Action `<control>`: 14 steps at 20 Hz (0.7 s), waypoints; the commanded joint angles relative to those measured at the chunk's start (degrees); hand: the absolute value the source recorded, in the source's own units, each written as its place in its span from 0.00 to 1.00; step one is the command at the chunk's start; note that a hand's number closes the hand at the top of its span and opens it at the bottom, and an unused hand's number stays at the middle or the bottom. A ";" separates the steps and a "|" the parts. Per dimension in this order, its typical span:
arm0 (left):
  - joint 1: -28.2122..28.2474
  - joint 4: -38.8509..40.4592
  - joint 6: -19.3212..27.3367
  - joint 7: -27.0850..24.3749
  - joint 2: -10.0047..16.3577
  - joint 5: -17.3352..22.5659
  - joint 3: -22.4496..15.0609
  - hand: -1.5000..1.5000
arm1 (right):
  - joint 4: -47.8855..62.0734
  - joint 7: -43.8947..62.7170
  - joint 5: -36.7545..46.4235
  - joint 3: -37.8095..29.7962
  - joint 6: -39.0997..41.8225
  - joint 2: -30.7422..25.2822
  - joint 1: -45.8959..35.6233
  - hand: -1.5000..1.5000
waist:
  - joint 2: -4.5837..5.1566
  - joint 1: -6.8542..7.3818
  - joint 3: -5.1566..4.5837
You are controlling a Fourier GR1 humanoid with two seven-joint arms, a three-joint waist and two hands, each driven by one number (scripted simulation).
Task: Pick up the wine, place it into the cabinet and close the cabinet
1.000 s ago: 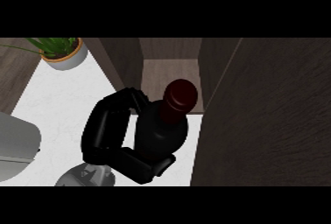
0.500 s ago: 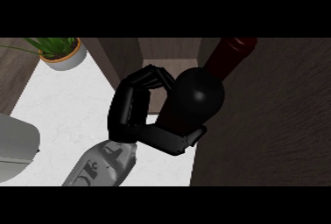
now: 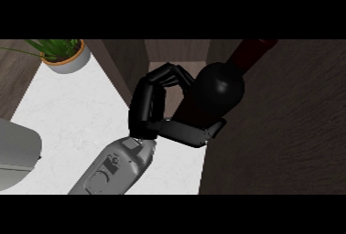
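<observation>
While a potted plant stands well off to the hand's upper left on the white counter, the robot's left hand sits mid-view, fingers curled over the far side of the dark wine bottle and thumb hooked under its near side. The bottle lies just right of the palm, tilted, neck pointing away, at the mouth of the wooden cabinet. Being glass, it is likely heavy, rigid, slick and breakable. The wide body, where the hand grips, looks the safest hold.
</observation>
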 commanded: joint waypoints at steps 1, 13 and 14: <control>-3.53 6.14 3.67 -3.60 -0.01 5.51 -1.28 1.00 | -5.86 3.58 -2.86 -0.73 -0.64 -0.23 -1.33 0.00 | 0.10 -0.25 -0.02; -0.92 13.10 1.03 -12.48 -0.01 8.66 -0.53 1.00 | -9.47 5.90 -4.18 -1.38 -0.38 -0.98 0.15 0.00 | 0.01 -0.16 0.00; -0.43 16.28 -1.25 -15.72 -0.01 9.98 0.38 1.00 | -5.27 3.88 -0.90 1.06 -1.24 0.46 -2.41 0.00 | 0.09 0.03 -0.02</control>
